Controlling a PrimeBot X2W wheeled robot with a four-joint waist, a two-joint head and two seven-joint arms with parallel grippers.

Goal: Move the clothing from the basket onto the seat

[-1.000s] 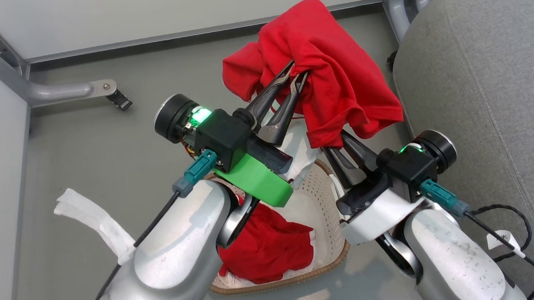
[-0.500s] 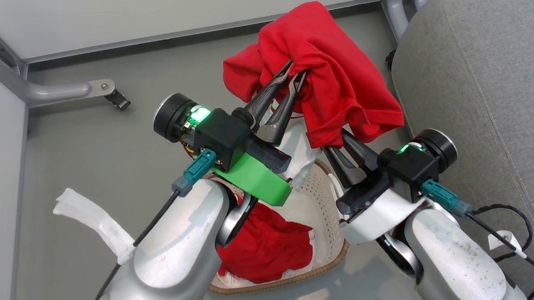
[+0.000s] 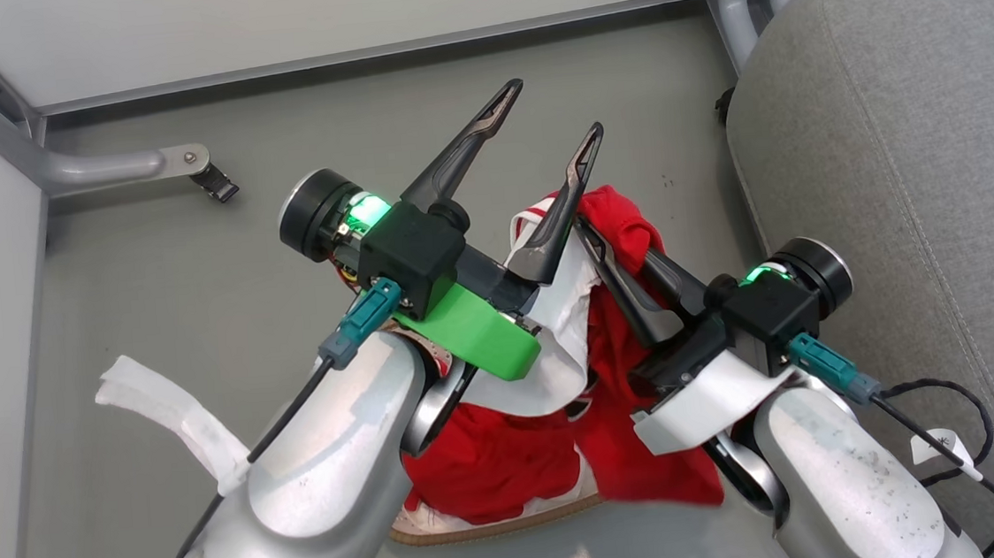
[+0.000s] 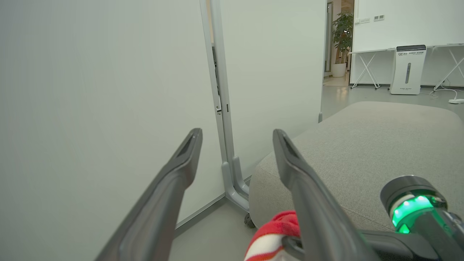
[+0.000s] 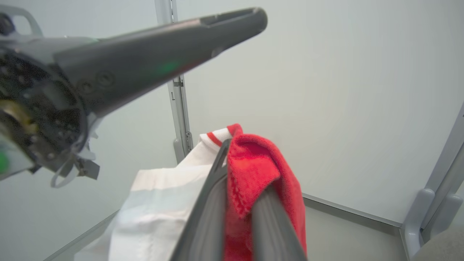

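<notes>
Since the clothing [image 3: 616, 434] looks light, limp and prone to slide, grip a thick bunched fold, as your right gripper [image 3: 609, 236] now pinches, while your left gripper [image 3: 554, 108] gapes empty.

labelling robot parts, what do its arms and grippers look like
The left gripper and right gripper each have two long dark tapered fingers, a black block with a green light, a teal plug and black cable. Forearms are scuffed silver. Left bracket green, right bracket white.
</notes>
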